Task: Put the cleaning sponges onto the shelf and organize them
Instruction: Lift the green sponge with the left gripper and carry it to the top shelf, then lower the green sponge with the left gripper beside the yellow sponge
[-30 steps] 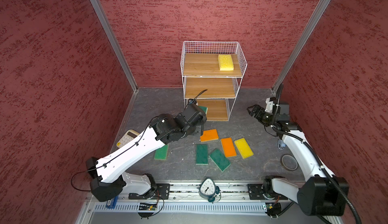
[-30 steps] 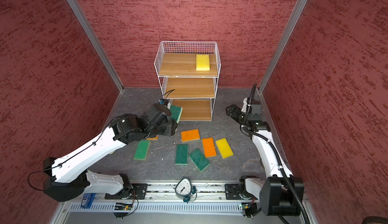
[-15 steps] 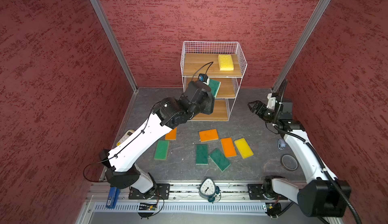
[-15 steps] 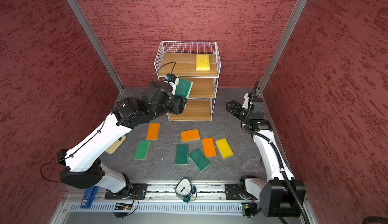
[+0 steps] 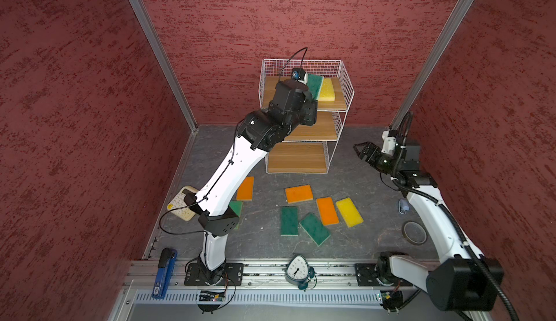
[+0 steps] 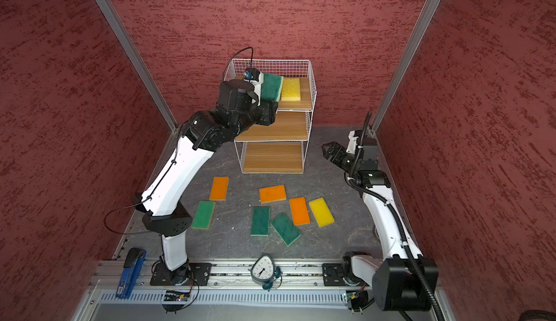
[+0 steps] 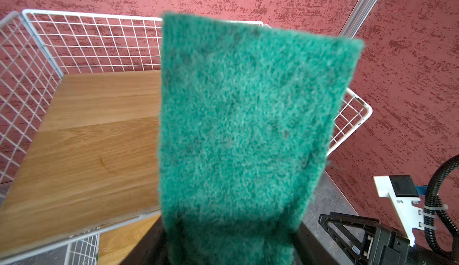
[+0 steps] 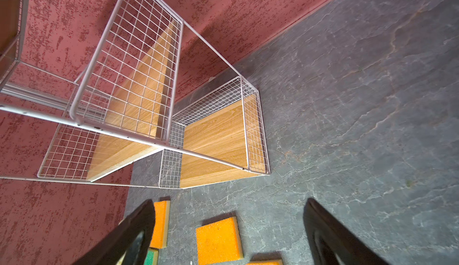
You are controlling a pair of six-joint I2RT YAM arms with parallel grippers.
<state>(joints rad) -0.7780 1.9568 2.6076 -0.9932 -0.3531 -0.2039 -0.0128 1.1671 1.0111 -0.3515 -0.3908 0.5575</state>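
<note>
My left gripper is shut on a dark green sponge, holding it tilted over the top board of the white wire shelf. A yellow sponge lies on that board just right of it. On the floor in front of the shelf lie three orange sponges, a yellow one and three green ones. My right gripper hangs open and empty to the right of the shelf.
A cream calculator lies by the left wall, partly under my left arm. A tape roll and a small clip lie near the right arm. A clock and a blue stapler sit on the front rail.
My left arm has risen from beside the bottom tier up to the top tier, carrying the green sponge. The right arm has hardly moved.
</note>
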